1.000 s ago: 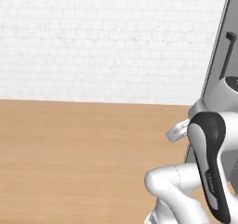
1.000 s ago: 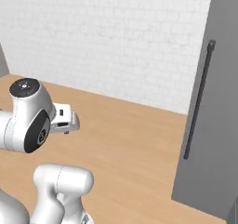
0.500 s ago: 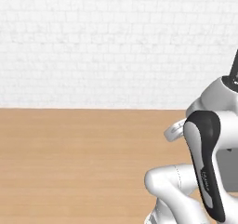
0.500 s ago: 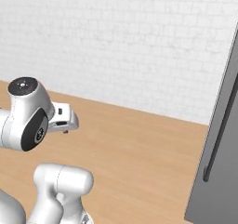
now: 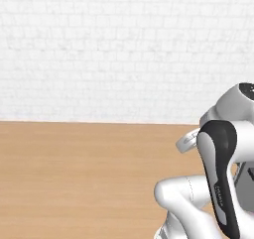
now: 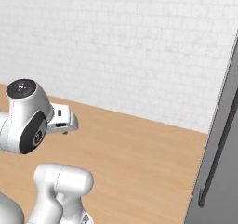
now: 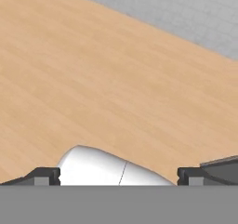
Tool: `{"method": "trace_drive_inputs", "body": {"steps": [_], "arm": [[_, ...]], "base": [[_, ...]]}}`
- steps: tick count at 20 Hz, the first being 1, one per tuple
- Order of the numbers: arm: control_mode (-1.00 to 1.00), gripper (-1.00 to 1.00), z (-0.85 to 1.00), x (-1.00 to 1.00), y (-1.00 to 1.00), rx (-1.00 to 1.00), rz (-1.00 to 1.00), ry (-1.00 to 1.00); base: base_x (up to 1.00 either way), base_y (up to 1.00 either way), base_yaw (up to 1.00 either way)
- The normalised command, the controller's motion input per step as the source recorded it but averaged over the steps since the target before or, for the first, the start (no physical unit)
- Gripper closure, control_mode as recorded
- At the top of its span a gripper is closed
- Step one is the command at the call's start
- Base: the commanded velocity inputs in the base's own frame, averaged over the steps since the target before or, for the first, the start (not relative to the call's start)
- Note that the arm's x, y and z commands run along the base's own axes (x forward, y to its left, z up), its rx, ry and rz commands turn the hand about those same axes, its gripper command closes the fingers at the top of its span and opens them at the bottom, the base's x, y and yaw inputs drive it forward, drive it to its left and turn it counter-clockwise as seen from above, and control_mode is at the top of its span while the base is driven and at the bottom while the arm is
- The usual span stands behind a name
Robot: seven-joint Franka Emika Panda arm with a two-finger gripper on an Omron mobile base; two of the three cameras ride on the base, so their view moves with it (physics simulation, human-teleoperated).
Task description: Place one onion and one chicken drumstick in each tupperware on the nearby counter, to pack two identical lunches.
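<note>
Hand is being carried wide open and empty over bare wooden flooring. Nothing is being gripped, likely because the food is yet to be reached.

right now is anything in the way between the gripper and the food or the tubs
Can't tell: no onion, drumstick or tub shows here. The open gripper holds nothing and looks over bare wooden floor; a grey cabinet stands off to the right.

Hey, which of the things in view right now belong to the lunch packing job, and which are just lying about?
For the job:
- gripper, open, holding nothing

Just there:
- wooden surface
- white brick wall
- tall grey panel with a dark handle
</note>
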Motion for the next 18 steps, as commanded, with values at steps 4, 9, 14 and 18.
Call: {"method": "trace_drive_inputs", "body": {"steps": [4, 9, 14, 18], "arm": [[1.0, -1.0, 0.0, 0.0, 0.0, 0.0, 0.0, 0.0], [1.0, -1.0, 0.0, 0.0, 0.0, 0.0, 0.0, 0.0], [1.0, -1.0, 0.0, 0.0, 0.0, 0.0, 0.0, 0.0], [1.0, -1.0, 0.0, 0.0, 0.0, 0.0, 0.0, 0.0]], "base": [[1.0, -0.16, 0.04], [1.0, 0.84, -0.42], [0.8, 0.79, -0.71], [0.41, 0.51, -0.86]]}}
